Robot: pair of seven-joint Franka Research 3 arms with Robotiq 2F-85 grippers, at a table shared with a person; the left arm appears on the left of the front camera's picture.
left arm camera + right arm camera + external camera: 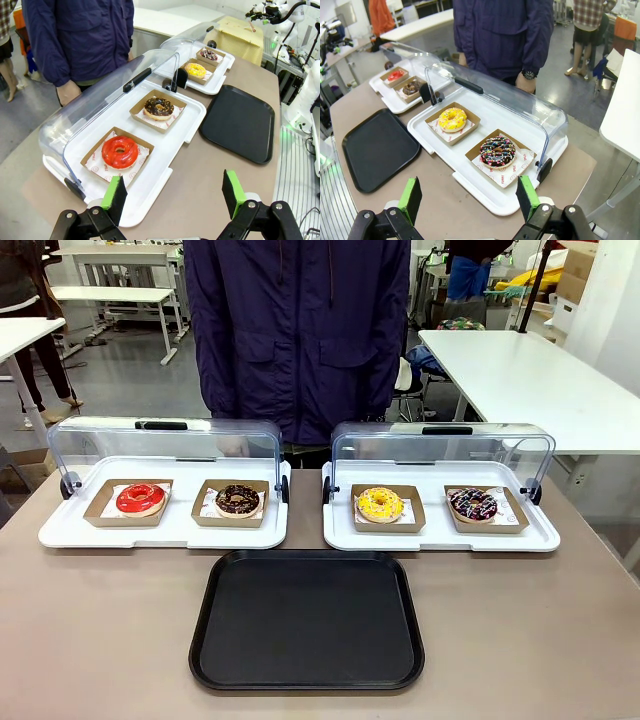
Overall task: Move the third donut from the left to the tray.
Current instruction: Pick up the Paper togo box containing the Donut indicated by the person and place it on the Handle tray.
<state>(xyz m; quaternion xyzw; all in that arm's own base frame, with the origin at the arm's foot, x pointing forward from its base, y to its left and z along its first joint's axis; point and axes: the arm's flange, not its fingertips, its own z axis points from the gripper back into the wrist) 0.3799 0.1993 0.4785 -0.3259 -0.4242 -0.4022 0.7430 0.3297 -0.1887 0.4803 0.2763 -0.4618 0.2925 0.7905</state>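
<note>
Third donut [380, 504] is seated on a white tray [437, 539]; left fingers [115, 195] and right fingers [411, 200] are held wide apart, empty.

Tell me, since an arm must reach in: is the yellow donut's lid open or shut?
Open. The clear lid is swung back, leaving the yellow donut uncovered from the front.
</note>
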